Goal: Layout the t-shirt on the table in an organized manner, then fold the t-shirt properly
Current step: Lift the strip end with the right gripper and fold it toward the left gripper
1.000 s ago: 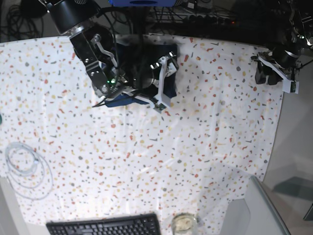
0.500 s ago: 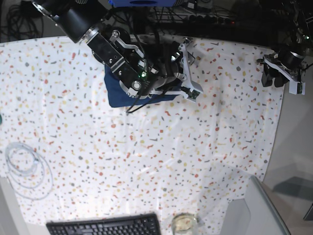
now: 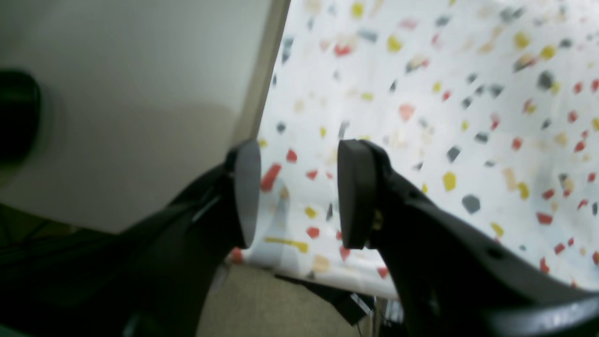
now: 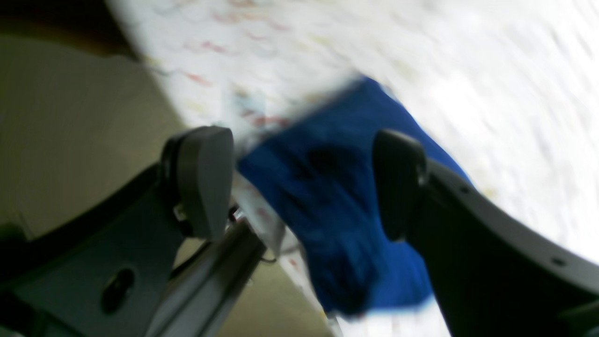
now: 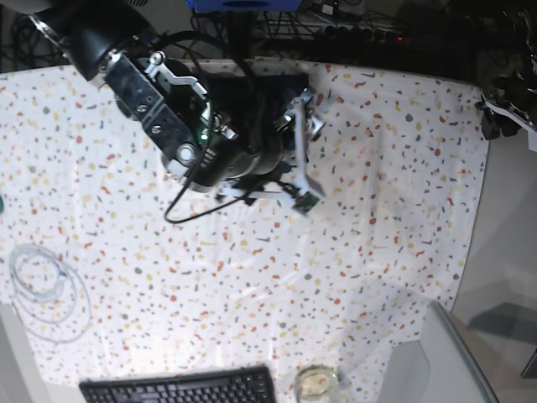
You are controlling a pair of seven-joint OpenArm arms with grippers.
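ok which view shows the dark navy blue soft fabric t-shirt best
The right wrist view: the dark navy blue soft fabric t-shirt fills the middle of the frame as a folded bundle, seen between the open right gripper jaws, though blurred. In the base view the arm hides almost all of it. The left wrist view shows none.

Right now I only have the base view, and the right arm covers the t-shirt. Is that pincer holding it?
Observer: No. In the right wrist view the right pincer is open, and the t-shirt lies beyond its fingers, not pinched.
Operator: Where on the table is the shirt?
Observer: Close to an edge of the table; the view is blurred, but the speckled cloth ends just beside the shirt.
Operator: And the left pincer?
Observer: The left wrist view shows the left pincer open with nothing between its fingers, above the table's edge.
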